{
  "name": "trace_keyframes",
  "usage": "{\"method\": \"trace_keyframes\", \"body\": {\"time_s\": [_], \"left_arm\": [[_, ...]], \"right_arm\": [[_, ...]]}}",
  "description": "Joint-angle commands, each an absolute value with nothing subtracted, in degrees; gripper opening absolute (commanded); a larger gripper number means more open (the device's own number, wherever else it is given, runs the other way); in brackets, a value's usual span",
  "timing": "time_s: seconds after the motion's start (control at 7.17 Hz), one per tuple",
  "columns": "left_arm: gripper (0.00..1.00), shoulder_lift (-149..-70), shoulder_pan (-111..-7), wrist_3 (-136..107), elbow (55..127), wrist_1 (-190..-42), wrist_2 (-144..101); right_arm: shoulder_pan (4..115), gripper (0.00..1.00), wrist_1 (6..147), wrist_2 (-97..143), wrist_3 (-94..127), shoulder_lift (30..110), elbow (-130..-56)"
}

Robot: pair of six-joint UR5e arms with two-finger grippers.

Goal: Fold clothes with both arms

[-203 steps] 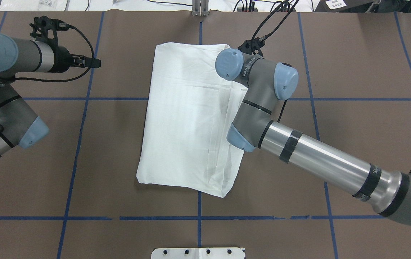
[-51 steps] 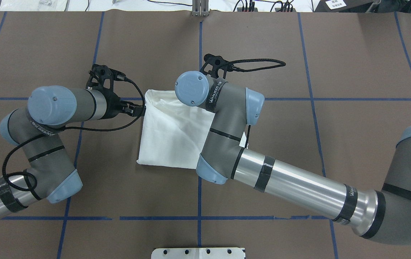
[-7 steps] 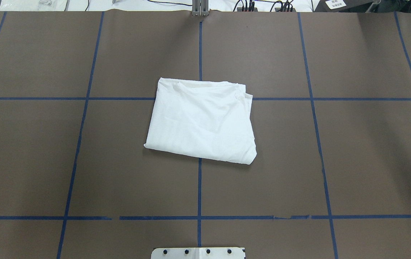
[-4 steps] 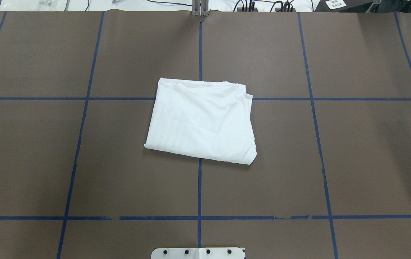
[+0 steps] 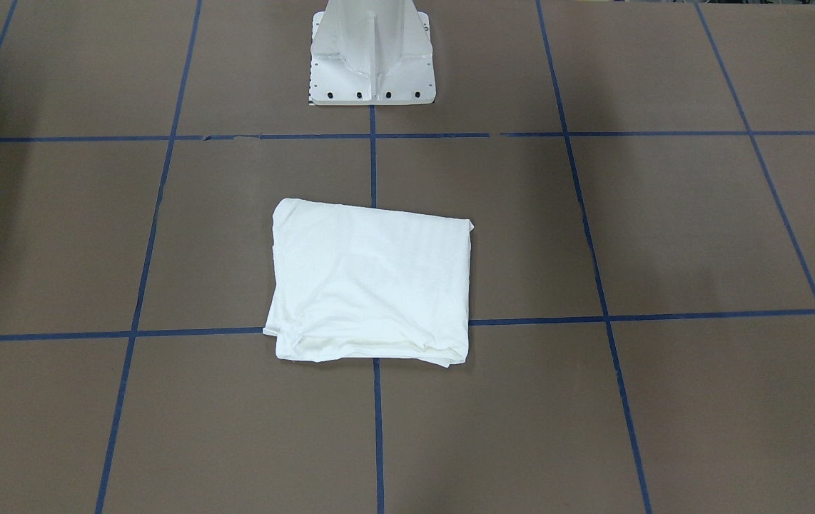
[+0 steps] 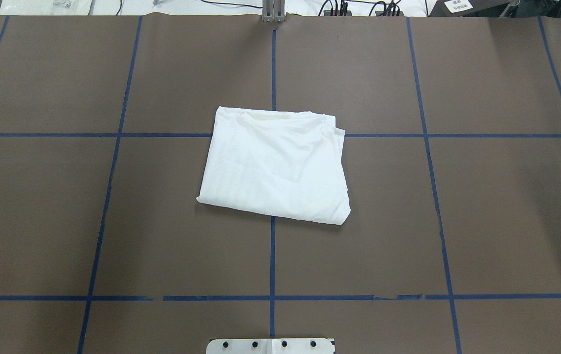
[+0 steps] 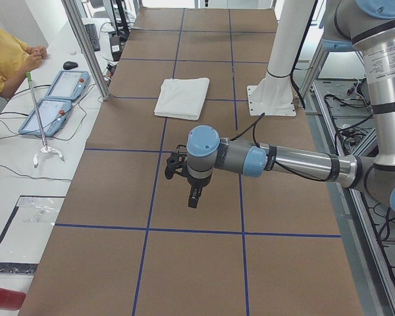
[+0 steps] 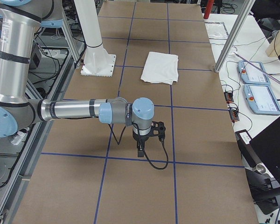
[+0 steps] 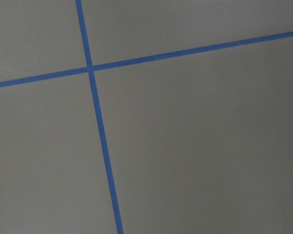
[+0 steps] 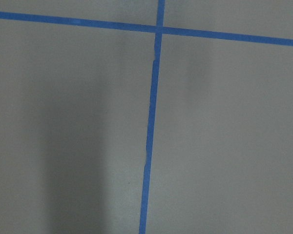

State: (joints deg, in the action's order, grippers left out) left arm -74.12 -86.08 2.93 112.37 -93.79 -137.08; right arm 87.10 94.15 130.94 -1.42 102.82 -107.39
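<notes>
**Folded flat at mid-desk**

Shows the white T-shirt (image 6: 274, 167) folded into a rectangle at the middle of the brown desk (image 6: 506, 221), over the crossing of two blue tape lines (image 6: 107, 196), its layered edges on the side away from the white pedestal base (image 5: 372, 50). Finds faint grey marks under the top layer, too dim to read. Places the left hand (image 7: 193, 200) and the right hand (image 8: 140, 152) over bare desk at opposite ends, well apart from the shirt; cannot tell whether either is released or clenched. Notes a white label (image 6: 458, 5) beyond the desk's far edge, print too small to read.
</notes>
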Motion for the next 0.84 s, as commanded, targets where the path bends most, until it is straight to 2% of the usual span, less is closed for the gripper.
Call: {"method": "trace_keyframes", "body": {"time_s": [0.0,0.7], "left_arm": [[1.00,-74.09,-88.24,8.52,110.57,-91.85,-136.76],[1.00,-74.01,-94.38,8.35,107.49,-92.11,-136.85]], "right_arm": [[87.10,1.00,94.13,130.96,-1.41,102.83,-107.23],[87.10,1.00,94.13,130.87,-1.49,103.09,-107.14]]}}
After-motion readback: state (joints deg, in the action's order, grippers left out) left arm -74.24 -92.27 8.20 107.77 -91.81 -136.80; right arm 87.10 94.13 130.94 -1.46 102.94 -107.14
